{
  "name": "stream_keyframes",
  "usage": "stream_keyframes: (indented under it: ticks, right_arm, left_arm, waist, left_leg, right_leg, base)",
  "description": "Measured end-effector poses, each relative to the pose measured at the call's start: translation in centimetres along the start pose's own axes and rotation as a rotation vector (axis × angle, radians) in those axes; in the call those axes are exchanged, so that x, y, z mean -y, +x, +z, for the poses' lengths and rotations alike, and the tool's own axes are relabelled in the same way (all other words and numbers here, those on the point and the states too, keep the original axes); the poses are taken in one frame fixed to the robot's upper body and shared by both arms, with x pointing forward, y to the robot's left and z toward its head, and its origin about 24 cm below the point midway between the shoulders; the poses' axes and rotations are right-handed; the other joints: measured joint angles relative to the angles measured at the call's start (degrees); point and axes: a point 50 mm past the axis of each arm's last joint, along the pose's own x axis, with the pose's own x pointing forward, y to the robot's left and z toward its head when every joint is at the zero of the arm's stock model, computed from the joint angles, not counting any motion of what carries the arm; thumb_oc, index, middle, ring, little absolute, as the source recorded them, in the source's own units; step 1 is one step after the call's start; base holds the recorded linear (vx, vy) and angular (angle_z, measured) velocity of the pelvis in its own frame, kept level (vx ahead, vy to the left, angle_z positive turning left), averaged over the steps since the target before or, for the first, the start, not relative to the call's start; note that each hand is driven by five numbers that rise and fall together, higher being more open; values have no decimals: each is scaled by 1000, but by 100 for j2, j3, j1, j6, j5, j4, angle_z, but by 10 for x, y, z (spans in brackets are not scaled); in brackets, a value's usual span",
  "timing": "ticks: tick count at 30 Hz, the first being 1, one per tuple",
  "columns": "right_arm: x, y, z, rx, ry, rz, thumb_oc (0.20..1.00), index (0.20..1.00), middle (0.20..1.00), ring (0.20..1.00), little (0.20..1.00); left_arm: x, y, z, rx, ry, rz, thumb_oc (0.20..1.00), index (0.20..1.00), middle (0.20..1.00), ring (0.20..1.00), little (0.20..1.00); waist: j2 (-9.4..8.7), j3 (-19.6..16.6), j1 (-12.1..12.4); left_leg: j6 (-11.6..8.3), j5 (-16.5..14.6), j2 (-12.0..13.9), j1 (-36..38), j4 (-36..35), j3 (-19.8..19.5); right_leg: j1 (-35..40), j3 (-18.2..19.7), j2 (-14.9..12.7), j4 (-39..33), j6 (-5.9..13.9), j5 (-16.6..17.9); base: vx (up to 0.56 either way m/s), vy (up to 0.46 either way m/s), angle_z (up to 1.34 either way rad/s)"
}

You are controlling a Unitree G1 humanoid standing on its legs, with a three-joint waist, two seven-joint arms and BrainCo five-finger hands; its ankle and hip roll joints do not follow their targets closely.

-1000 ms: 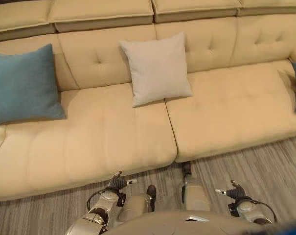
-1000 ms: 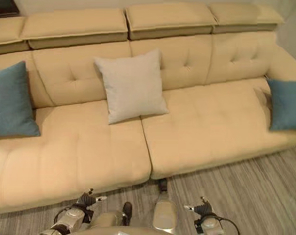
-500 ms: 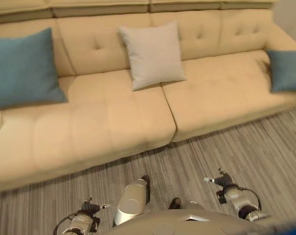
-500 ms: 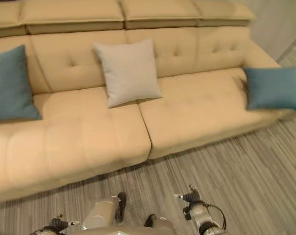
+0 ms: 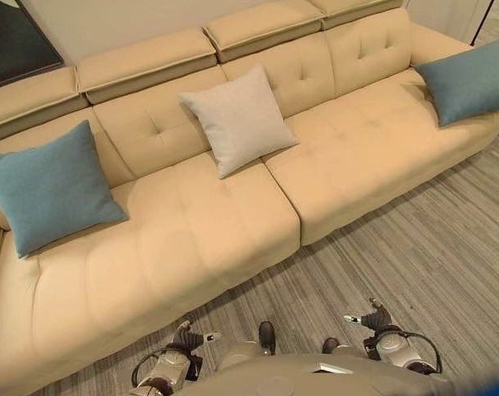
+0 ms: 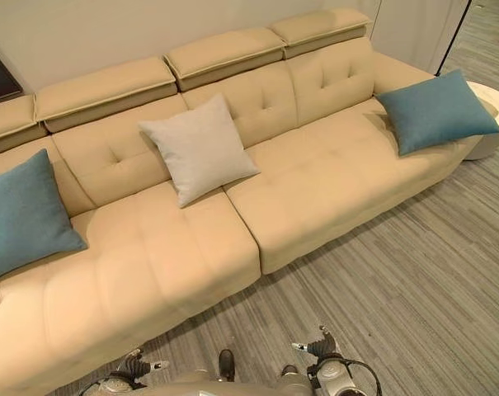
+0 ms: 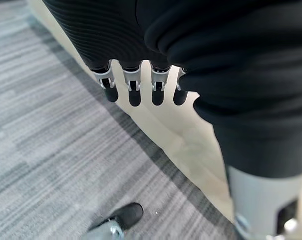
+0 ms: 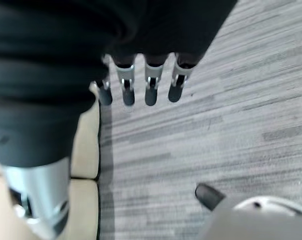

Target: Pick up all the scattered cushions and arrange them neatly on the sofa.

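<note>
Beige sofa (image 5: 233, 223): we list three cushions, two leaning on its backrest. Left teal cushion (image 5: 51, 188), cut off in our right eye view; grey cushion (image 5: 237, 120) centre, one corner up; right teal cushion (image 6: 437, 111) by the armrest. Left hand (image 7: 136, 87) and right hand (image 8: 141, 87): fingers straight, empty, over open striped floor (image 6: 414, 272).

Two teal cushions (image 5: 51, 188) (image 5: 468, 81) and a grey cushion (image 5: 238, 119) lean upright on the beige sofa (image 5: 191, 239)
</note>
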Motion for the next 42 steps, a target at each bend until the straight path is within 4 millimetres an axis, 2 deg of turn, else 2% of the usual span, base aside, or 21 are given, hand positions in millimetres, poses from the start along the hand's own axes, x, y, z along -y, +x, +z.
stream_keyframes:
  ticks: [2,4,5,7,8,10,12,14,15,17,18,19,24,26,28,30,33,36,38,39,42]
  right_arm:
    - [1,2,9,26,-9,-12,1000,1000,1000,1000,1000]
    - [10,4,9,27,-16,-45,1000,1000,1000,1000,1000]
    - [15,5,10,27,-26,-68,1000,1000,1000,1000,1000]
    - [11,5,13,44,-40,-62,1000,1000,1000,1000,1000]
    - [5,4,20,60,-39,-50,1000,1000,1000,1000,1000]
    - [4,6,31,89,-41,-42,1000,1000,1000,1000,1000]
    - [21,10,19,30,-42,-87,1000,1000,1000,1000,1000]
    - [17,12,33,65,-43,-75,1000,1000,1000,1000,1000]
    - [10,11,43,94,-42,-52,1000,1000,1000,1000,1000]
    - [1,9,37,74,-49,-19,1000,1000,1000,1000,1000]
    - [1,9,35,70,-49,-16,1000,1000,1000,1000,1000]
    - [1,9,35,73,-49,-18,1000,1000,1000,1000,1000]
    - [23,7,-3,-24,-61,-65,1000,1000,1000,1000,1000]
    - [33,8,-5,-28,-58,-93,1000,1000,1000,1000,1000]
    - [38,9,-6,-32,-56,-106,1000,1000,1000,1000,1000]
    - [38,8,-10,-51,-57,-104,1000,1000,1000,1000,1000]
    - [37,8,-11,-55,-72,-98,1000,1000,1000,1000,1000]
    - [34,7,-16,-72,-73,-92,1000,1000,1000,1000,1000]
    - [32,7,-17,-85,-72,-90,1000,1000,1000,1000,1000]
    - [30,8,-13,-80,-70,-87,1000,1000,1000,1000,1000]
    - [29,6,-18,-91,-73,-85,1000,1000,1000,1000,1000]
  left_arm:
    - [11,-1,1,2,-6,-23,1000,1000,1000,1000,1000]
    - [22,-1,13,35,18,-52,1000,1000,1000,1000,1000]
    - [25,2,39,106,45,-43,1000,1000,1000,1000,1000]
    - [26,1,41,122,53,-34,1000,1000,1000,1000,1000]
    - [26,1,40,115,56,-29,1000,1000,1000,1000,1000]
    - [17,4,45,126,67,-6,1000,1000,1000,1000,1000]
    - [15,5,61,175,93,-1,1000,1000,1000,1000,1000]
    - [12,5,61,177,105,7,1000,1000,1000,1000,1000]
    - [7,7,65,185,118,18,1000,1000,1000,1000,1000]
    - [5,7,62,176,97,26,1000,1000,1000,1000,1000]
    - [3,6,53,148,74,32,1000,1000,1000,1000,1000]
    - [1,6,44,124,54,39,1000,1000,1000,1000,1000]
    - [7,4,26,67,53,24,1000,1000,1000,1000,1000]
    - [11,3,22,58,63,11,1000,1000,1000,1000,1000]
    - [13,3,29,78,84,-3,1000,1000,1000,1000,1000]
    - [7,6,48,131,126,0,1000,1000,1000,1000,1000]
    - [8,6,48,145,137,-5,1000,1000,1000,1000,1000]
    - [7,6,55,162,142,-1,1000,1000,1000,1000,1000]
    - [2,7,61,174,154,10,1000,1000,1000,1000,1000]
    - [2,8,63,178,154,12,1000,1000,1000,1000,1000]
    - [5,7,63,182,150,4,1000,1000,1000,1000,1000]
  waist:
    - [-213,205,164]
    - [-67,266,91]
    - [36,385,78]
    - [170,378,217]
    - [171,405,175]
    - [-50,490,114]
    - [-234,547,121]
    - [-326,643,232]
    - [-365,673,161]
    - [-344,699,319]
    - [-345,703,415]
    - [-328,713,464]
    - [-214,687,439]
    - [-223,678,444]
    - [-251,684,421]
    - [-372,728,429]
    - [-354,676,426]
    - [-460,717,386]
    - [-574,759,455]
    - [-566,761,520]
    - [-420,699,659]
  left_leg:
    - [-125,113,-254,-291,538,-1074]
    - [-146,87,-503,-286,174,-1858]
    - [-132,71,-688,-452,83,-2013]
    - [13,147,-543,-168,-355,-1889]
    - [342,178,-520,-49,-382,-1769]
    - [414,150,-575,100,-501,-1398]
    - [581,132,-674,174,-548,-982]
    - [640,99,-549,254,-612,-457]
    - [704,65,-521,276,-676,-183]
    - [722,-46,-415,476,-766,377]
    - [671,-89,-365,541,-779,580]
    - [634,-180,-326,592,-737,651]
    - [430,-274,11,725,-533,354]
    - [419,-273,107,618,-239,238]
    - [208,-231,138,364,381,-4]
    - [-64,-170,96,-348,1681,-178]
    - [-118,-194,94,-470,1914,-365]
    - [-70,-272,-5,-544,1523,-444]
    - [-29,-152,-284,-572,119,-484]
    - [-51,153,-359,-657,-643,-527]
    - [-158,453,-327,-996,-433,-598]
  right_leg:
    - [-157,582,-135,76,-124,43]
    - [-228,866,-117,-18,-190,184]
    - [-240,1050,-88,-131,-150,245]
    - [-297,1392,171,-231,30,354]
    - [-232,1520,192,-276,18,347]
    - [-230,1498,43,-367,138,390]
    - [-334,1498,-201,-240,403,426]
    - [-762,1379,-148,213,539,596]
    - [-910,698,-318,308,675,493]
    - [-788,-800,-798,305,664,489]
    - [-756,-1342,-931,275,648,486]
    - [-673,-1547,-941,115,687,601]
    - [6,-1496,-326,-748,397,797]
    - [146,-1469,-211,-936,318,810]
    - [302,-1427,-148,-1130,242,759]
    - [388,-1132,-147,-1260,-29,726]
    - [499,-1099,-50,-1263,-328,640]
    - [481,-1031,-16,-1236,-399,559]
    - [480,-959,-18,-1265,-372,495]
    - [544,-882,50,-1268,-343,439]
    - [768,-720,235,-1268,-250,293]
  base:
    - [27,37,-114]
    - [43,80,-87]
    - [99,151,-98]
    - [124,190,-127]
    - [132,180,-127]
    - [86,100,-94]
    - [5,92,-87]
    - [4,36,-135]
    - [27,-2,-138]
    - [75,-69,-140]
    - [105,-117,-150]
    - [85,-111,-93]
    - [114,-137,-4]
    - [95,-183,-11]
    - [66,-158,25]
    - [66,-62,34]
    - [81,-40,-15]
    - [240,-15,3]
    - [183,5,-5]
    - [148,-5,-38]
    - [211,57,-59]
